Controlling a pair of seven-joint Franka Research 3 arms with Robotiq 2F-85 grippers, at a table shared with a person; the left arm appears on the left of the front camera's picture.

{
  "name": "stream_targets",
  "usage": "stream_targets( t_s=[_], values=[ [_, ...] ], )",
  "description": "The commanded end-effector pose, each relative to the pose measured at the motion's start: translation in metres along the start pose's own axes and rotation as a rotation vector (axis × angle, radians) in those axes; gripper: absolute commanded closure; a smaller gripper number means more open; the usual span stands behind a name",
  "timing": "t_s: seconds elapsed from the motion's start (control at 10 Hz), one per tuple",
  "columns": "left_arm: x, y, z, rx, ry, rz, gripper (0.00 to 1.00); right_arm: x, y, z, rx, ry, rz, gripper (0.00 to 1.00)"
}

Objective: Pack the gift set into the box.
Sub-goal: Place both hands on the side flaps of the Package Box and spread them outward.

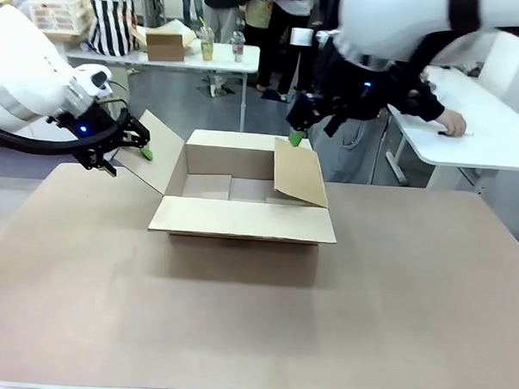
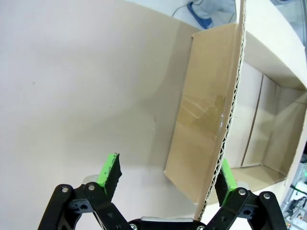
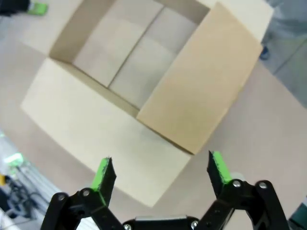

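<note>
Only one box (image 1: 241, 219) is here, sitting open at the far middle of the surface (image 1: 253, 332), with four flaps. The near one lies flat outward, and wide bare surface stretches in front and to both sides. Of two hands, the left hand (image 2: 168, 177) is spread wide astride the left flap (image 2: 211, 110), whose edge runs close by one pad; whether they touch I cannot tell. The right hand (image 3: 160, 172), equally spread and holding nothing, hovers above the inward-leaning right flap (image 3: 201, 81).
</note>
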State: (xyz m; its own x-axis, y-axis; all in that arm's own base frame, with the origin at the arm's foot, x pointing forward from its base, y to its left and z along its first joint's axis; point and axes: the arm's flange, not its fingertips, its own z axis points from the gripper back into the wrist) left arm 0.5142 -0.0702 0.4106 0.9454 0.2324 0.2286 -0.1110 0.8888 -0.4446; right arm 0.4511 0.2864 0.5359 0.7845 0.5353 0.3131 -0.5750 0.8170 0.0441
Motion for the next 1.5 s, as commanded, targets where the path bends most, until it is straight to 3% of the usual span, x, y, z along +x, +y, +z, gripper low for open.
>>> stream_targets(
  t_s=[0.0,0.3,0.4,0.7,0.9,1.4],
  values=[
    [-0.002,-0.001,-0.001,0.018,-0.004,0.007,0.00,-0.009,-0.010,0.018,0.041,-0.040,-0.032,0.00],
    [-0.002,-0.001,-0.001,0.018,-0.004,0.007,0.00,0.002,-0.003,0.002,0.009,-0.007,-0.011,0.00],
    [-0.002,-0.001,-0.001,0.018,-0.004,0.007,0.00,0.027,0.016,-0.014,-0.057,0.043,-0.058,0.00],
    [-0.002,-0.001,-0.001,0.018,-0.004,0.007,0.00,0.085,0.042,-0.050,-0.172,0.028,-0.181,0.00],
    [-0.002,-0.001,-0.001,0.018,-0.004,0.007,0.00,0.108,0.051,-0.079,-0.317,0.130,-0.242,0.00],
    [-0.002,-0.001,-0.001,0.018,-0.004,0.007,0.00,0.127,0.028,-0.140,-0.487,0.247,-0.323,0.00]
  ],
)
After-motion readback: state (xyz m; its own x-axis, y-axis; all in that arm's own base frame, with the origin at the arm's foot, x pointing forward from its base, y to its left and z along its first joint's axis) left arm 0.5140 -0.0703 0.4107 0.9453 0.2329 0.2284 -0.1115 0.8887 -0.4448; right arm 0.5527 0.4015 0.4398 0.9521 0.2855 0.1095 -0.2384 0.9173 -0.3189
